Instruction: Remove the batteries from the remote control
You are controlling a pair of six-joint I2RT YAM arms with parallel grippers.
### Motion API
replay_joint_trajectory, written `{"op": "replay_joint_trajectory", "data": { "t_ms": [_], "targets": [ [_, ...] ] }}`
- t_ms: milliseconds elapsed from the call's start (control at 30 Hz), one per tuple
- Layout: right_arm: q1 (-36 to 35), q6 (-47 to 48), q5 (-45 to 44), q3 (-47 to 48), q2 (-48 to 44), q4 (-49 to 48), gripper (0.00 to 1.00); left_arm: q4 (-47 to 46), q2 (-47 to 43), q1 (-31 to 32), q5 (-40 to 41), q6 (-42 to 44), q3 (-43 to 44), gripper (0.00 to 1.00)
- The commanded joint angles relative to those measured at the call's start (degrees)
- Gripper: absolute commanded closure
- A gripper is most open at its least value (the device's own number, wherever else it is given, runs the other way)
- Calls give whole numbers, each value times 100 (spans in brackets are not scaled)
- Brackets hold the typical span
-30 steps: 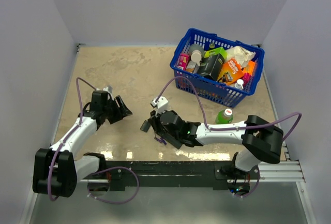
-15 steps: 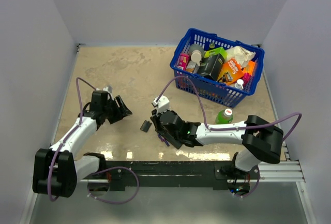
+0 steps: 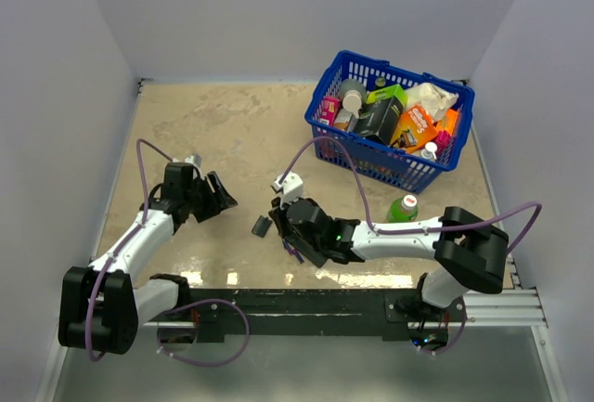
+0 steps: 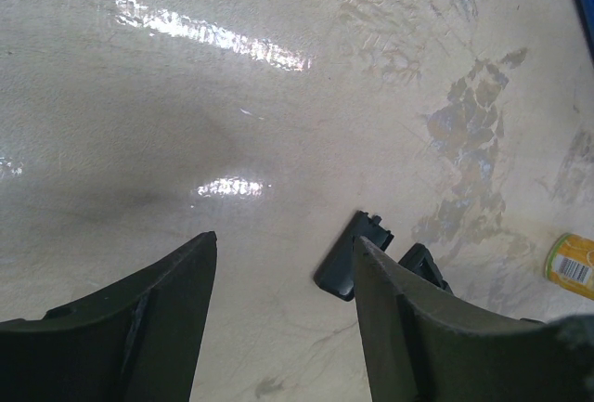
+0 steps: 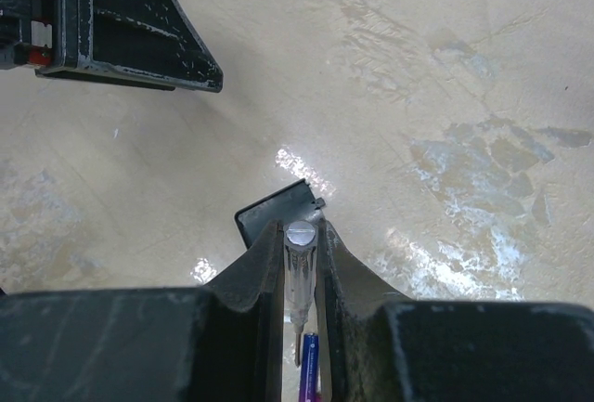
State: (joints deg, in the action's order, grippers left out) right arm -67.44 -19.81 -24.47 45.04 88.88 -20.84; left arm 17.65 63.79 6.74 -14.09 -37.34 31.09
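Right pincer point(image 5: 299, 231): I see it clamped on a thin grey stick point(image 5: 300, 267). Remote control point(image 3: 291, 252): seemingly the dark, purple-tinged bar under that pincer. Black cover piece point(image 5: 277, 213): flat on the counter point(image 3: 223, 133), just past its tips. Left pincer point(image 4: 283, 239): parted and empty, well to the cover's left. Farthest: blue basket point(image 3: 405, 172) packed with boxes and bottles.

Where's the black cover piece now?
Top view: the cover lies on the table, front middle, between the left end effector and the right end effector, closest to the right one.
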Motion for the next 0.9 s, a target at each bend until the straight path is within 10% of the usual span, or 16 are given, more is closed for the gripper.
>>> {"op": "replay_joint_trajectory", "data": {
  "t_ms": [0, 500, 867],
  "targets": [
    [20, 39, 83, 234, -29, -104, 100, -121, -68, -41, 20, -19, -24, 36],
    [20, -58, 355, 356, -134, 62, 100, -113, -77, -41, 29, -27, -7, 35],
    [978, 319, 981, 2427, -214, 3909, 100, 406, -313, -41, 284, 201, 371, 35]
  ]
}}
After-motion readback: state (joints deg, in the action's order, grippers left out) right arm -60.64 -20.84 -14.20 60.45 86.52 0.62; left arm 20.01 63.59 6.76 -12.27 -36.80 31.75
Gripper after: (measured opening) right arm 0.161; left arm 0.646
